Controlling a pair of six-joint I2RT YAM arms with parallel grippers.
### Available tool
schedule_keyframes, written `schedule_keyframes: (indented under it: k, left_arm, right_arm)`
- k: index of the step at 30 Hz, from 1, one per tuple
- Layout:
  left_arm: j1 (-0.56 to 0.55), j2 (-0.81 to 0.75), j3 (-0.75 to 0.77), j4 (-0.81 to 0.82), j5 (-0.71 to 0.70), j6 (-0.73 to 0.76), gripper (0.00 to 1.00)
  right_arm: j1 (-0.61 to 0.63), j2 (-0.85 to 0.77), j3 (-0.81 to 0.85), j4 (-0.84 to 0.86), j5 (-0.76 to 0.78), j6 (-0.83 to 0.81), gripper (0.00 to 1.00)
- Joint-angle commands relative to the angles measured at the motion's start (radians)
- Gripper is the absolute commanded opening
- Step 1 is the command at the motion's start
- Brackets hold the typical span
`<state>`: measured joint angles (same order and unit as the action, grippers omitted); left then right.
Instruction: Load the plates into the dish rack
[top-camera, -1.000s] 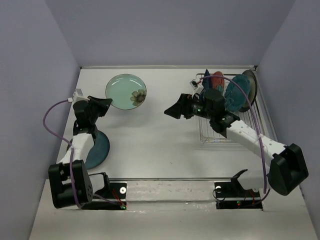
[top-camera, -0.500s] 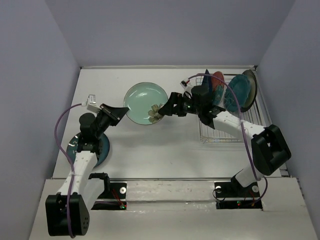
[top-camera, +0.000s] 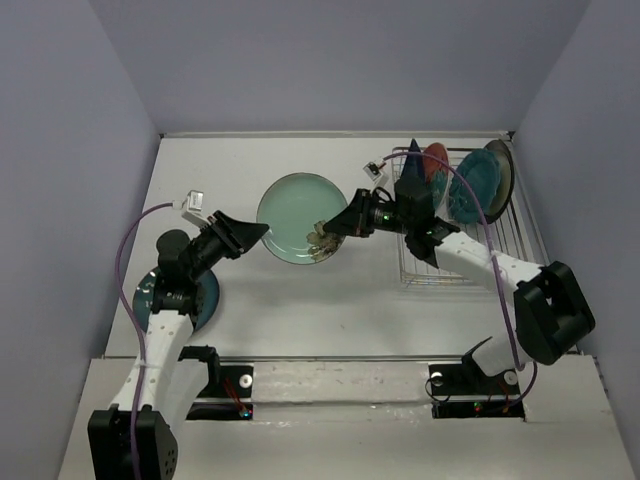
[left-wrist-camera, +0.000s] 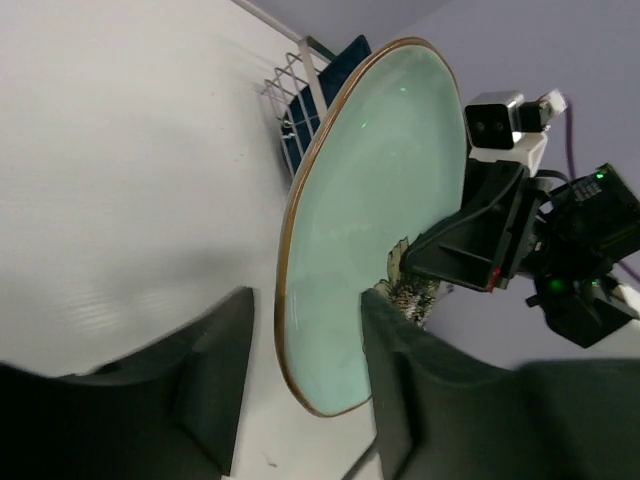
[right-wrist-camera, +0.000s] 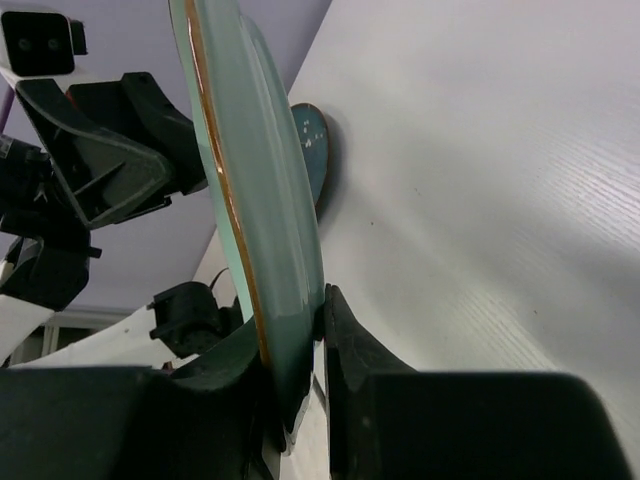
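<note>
The mint-green plate (top-camera: 298, 215) with a dark flower hangs tilted above the table's middle. My right gripper (top-camera: 326, 236) is shut on its right rim; in the right wrist view the rim (right-wrist-camera: 262, 230) is pinched between my jaws (right-wrist-camera: 300, 350). My left gripper (top-camera: 258, 234) is open, and its fingers stand either side of the plate's left edge (left-wrist-camera: 330, 300) with a gap on each side. A blue-teal round plate (top-camera: 190, 296) lies flat under my left arm. The dish rack (top-camera: 440, 270) at the right holds navy (top-camera: 412, 160), red (top-camera: 436, 160), teal (top-camera: 470, 190) and cream (top-camera: 502, 168) plates upright.
Grey walls close the table at the back and both sides. The rack's near half (top-camera: 432, 262) has bare prongs. The left arm's purple cable (top-camera: 128, 245) loops over the left side of the table.
The left gripper carried the mint-green plate to the right, off the table. The right gripper shut on its right rim, and the left gripper opened.
</note>
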<state>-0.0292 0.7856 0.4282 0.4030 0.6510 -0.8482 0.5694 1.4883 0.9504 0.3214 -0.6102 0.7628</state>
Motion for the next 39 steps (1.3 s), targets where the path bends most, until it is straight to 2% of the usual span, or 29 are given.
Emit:
schedule_keyframes:
  k: [1, 2, 3, 5, 8, 12, 15, 19, 24, 28, 39]
  left_arm:
    - [-0.011, -0.055, 0.092, -0.064, 0.076, 0.112, 0.67]
    - [-0.011, -0.063, 0.104, -0.093, 0.073, 0.133, 0.73]
    - [-0.011, -0.081, 0.130, -0.154, 0.072, 0.185, 0.84]
    - [-0.011, -0.106, 0.168, -0.216, 0.050, 0.269, 0.99]
    - [-0.021, -0.169, 0.185, -0.305, 0.010, 0.333, 0.99]
    - [-0.095, -0.183, 0.155, -0.329, -0.026, 0.383, 0.99]
    - [-0.158, -0.200, 0.185, -0.401, -0.083, 0.457, 0.99]
    - [-0.236, -0.232, 0.196, -0.451, -0.126, 0.475, 0.99]
    - [-0.302, -0.276, 0.193, -0.467, -0.148, 0.479, 0.99]
    - [-0.322, -0.301, 0.184, -0.471, -0.154, 0.471, 0.99]
    - [-0.340, -0.319, 0.175, -0.477, -0.177, 0.462, 0.99]
  right_arm:
    - [-0.112, -0.175, -0.004, 0.098, 0.039, 0.009, 0.07]
    - [-0.146, -0.201, -0.002, 0.085, 0.040, 0.010, 0.07]
    - [-0.217, -0.230, -0.001, 0.053, 0.043, 0.010, 0.07]
    - [-0.291, -0.314, 0.017, 0.012, 0.049, 0.001, 0.07]
    - [-0.402, -0.384, 0.104, -0.145, 0.136, -0.081, 0.07]
    - [-0.453, -0.440, 0.241, -0.364, 0.386, -0.230, 0.07]
    - [-0.462, -0.470, 0.324, -0.488, 0.684, -0.385, 0.07]
    - [-0.462, -0.485, 0.401, -0.528, 0.984, -0.506, 0.07]
    - [-0.462, -0.416, 0.458, -0.588, 1.134, -0.640, 0.07]
    - [-0.462, -0.369, 0.452, -0.590, 1.172, -0.681, 0.07]
    - [-0.483, -0.217, 0.399, -0.584, 1.136, -0.685, 0.07]
